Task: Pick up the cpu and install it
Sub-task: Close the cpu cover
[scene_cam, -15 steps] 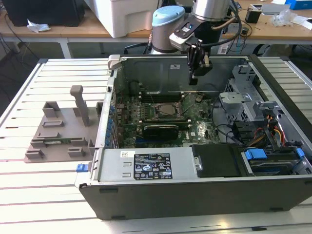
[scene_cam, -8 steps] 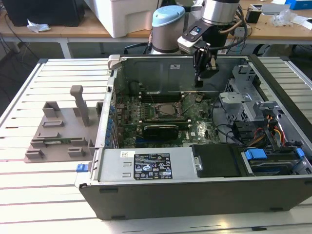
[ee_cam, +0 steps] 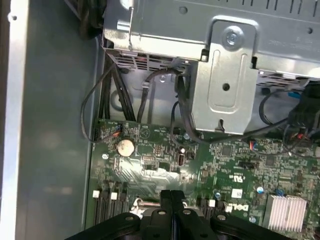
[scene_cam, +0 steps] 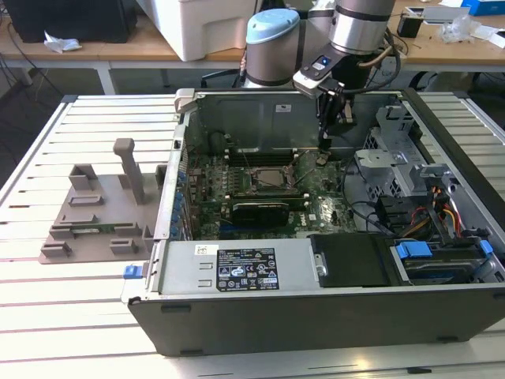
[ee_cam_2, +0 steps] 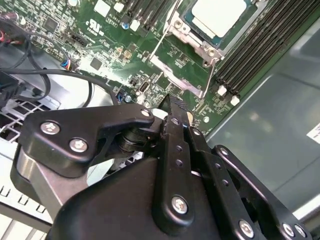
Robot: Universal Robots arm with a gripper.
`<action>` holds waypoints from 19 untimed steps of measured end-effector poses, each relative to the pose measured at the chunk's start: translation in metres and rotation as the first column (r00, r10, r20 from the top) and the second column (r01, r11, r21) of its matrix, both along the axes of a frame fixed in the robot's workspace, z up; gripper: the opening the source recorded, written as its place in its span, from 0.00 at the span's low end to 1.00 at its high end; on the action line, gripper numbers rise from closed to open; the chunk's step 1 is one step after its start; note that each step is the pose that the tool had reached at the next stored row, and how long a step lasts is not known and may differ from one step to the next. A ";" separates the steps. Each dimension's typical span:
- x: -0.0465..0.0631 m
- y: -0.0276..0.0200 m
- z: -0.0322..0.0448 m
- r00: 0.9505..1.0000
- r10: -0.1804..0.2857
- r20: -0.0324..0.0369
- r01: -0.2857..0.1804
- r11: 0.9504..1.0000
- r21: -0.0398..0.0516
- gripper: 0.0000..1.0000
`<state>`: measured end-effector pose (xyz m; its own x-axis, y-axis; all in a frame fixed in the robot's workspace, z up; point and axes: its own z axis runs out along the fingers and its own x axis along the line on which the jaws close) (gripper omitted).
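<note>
1. As the computer case (scene_cam: 316, 316) lies open on its side, the nearest thing in the exterior view is its power supply (scene_cam: 245, 268); outside the case, toward the exterior view's left, the grey holder block (scene_cam: 95, 213) stands on the slatted table (scene_cam: 79, 316), well apart from the arm.
2. Just behind the power supply lies the long black expansion card (scene_cam: 260, 209), plugged into the green motherboard (scene_cam: 331, 209).
3. Behind the card is the processor socket (scene_cam: 264, 180); in the second wrist view the cpu (ee_cam_2: 220, 15) rests flat inside this socket, silver plate up; the metal retention frame (ee_cam_2: 187, 75) beside it seems lifted, so I judge the chip is placed but not locked down.
4. Further back, the gripper (scene_cam: 322, 154) hangs low over the board; in both wrist views its fingers are pressed together and nothing is between them; it carries no part.
5. One relation matters here: the cpu lies toward the exterior view's left of the gripper (ee_cam_2: 170, 105) and a little nearer to that camera, close but apart, with the frame between them; the chip is nearly square, so I cannot name a long axis.
6. Farthest back in the first wrist view, beyond the gripper (ee_cam: 172, 196), a metal drive cage (ee_cam: 225, 75) and black cables (ee_cam: 145, 90) sit above the board.
</note>
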<state>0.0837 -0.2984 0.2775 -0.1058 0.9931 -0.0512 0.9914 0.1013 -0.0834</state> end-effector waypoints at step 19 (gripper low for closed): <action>-0.023 0.0012 -0.0289 1.000 0.000 -0.001 0.000 1.000 0.000 0.11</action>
<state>0.0611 -0.2973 0.2487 -0.1058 0.9931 -0.0512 0.9913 0.1013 -0.0843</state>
